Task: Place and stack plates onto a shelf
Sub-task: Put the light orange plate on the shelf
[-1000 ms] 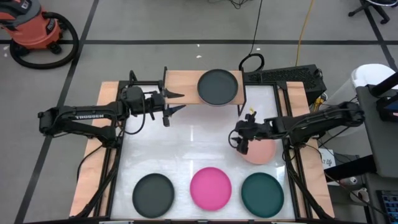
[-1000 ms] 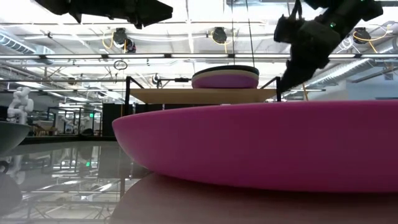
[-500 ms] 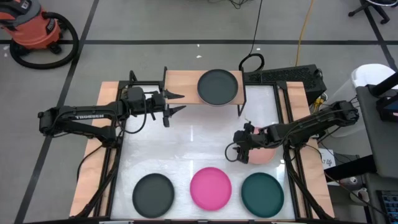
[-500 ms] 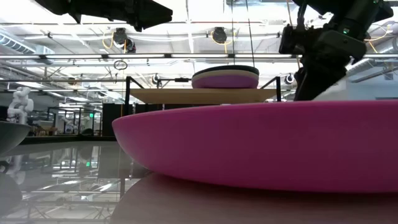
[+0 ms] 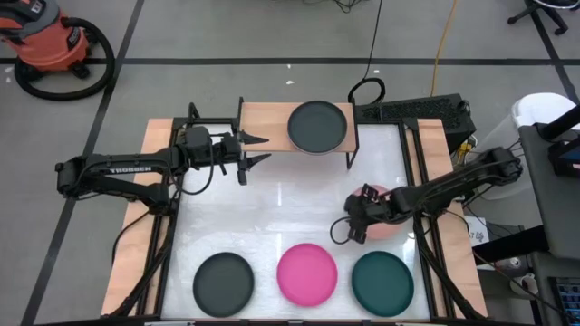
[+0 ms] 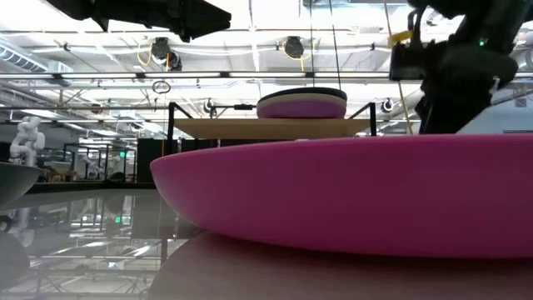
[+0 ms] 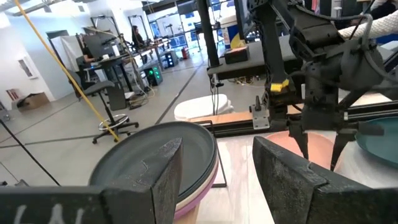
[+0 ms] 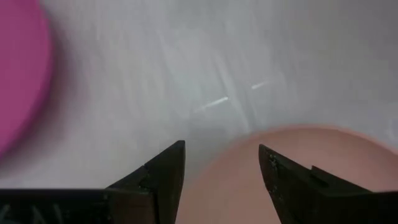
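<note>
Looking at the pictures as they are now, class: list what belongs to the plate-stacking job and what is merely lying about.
Job:
shelf
plate stack on it
salmon-pink plate under the open right gripper
black plate
hot pink plate
teal plate
open left gripper

Lying about:
shop vacuum
yellow cable

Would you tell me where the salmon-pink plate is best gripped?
Probably at its thin rim on the side facing the table's middle: the salmon-pink plate lies flat on the table, and the open right end effector already hovers at that edge, one finger over the plate.
</note>
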### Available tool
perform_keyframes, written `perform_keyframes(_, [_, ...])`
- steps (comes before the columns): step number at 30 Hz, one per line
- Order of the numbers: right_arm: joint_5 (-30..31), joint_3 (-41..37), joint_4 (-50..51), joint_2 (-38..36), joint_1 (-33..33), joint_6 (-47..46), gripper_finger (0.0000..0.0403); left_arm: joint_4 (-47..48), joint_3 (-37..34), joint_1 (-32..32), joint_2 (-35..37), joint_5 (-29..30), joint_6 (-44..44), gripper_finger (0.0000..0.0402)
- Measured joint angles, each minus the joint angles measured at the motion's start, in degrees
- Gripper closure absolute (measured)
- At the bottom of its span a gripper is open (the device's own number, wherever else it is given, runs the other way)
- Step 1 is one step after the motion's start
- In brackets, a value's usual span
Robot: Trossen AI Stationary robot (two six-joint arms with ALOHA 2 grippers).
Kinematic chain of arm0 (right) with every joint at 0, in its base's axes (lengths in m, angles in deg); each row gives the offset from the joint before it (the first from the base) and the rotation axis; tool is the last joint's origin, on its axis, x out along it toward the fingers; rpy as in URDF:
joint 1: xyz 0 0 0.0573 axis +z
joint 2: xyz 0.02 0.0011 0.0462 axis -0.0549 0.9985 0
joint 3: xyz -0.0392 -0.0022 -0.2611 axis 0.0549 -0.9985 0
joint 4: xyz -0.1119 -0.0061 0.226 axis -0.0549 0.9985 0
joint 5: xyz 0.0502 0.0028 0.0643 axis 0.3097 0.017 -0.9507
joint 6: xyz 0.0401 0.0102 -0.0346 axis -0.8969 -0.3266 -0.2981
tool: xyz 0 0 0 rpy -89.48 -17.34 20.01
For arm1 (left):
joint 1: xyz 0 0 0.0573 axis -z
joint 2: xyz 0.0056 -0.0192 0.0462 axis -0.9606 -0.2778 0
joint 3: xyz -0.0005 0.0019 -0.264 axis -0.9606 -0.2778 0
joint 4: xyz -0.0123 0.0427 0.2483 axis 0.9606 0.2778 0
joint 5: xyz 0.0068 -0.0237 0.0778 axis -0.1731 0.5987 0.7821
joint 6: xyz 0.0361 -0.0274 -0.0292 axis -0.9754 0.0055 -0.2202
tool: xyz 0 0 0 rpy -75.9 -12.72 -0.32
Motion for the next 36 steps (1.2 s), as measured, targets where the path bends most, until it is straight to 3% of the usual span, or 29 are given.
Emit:
perform_keyframes(7, [0.2,2.2,9.8,-4.5,3.3,-6.2,0.0224,0.0,0.0,0.0,0.0,0.0,0.3,0.0202])
perform_keyframes(12, [4.6,6.6,16.5,-4.7,5.8,-8.8,0.0247,0.0,0.0,0.0,0.0,0.0,0.3,0.0202])
perform_keyframes(20, [1.9,3.9,13.5,-4.6,7.6,-14.0,0.0255,0.4,0.0,0.0,0.0,0.0,1.4,0.0202])
perform_keyframes(29, [-0.2,-3.1,0.0,-4.2,8.1,-15.0,0.0254,1.0,0.0,0.0,0.0,0.0,1.3,0.0202])
perform_keyframes(36, [-0.9,-4.4,-0.5,0.0,8.1,-14.8,0.0254,1.0,0.0,0.0,0.0,0.0,1.3,0.0202])
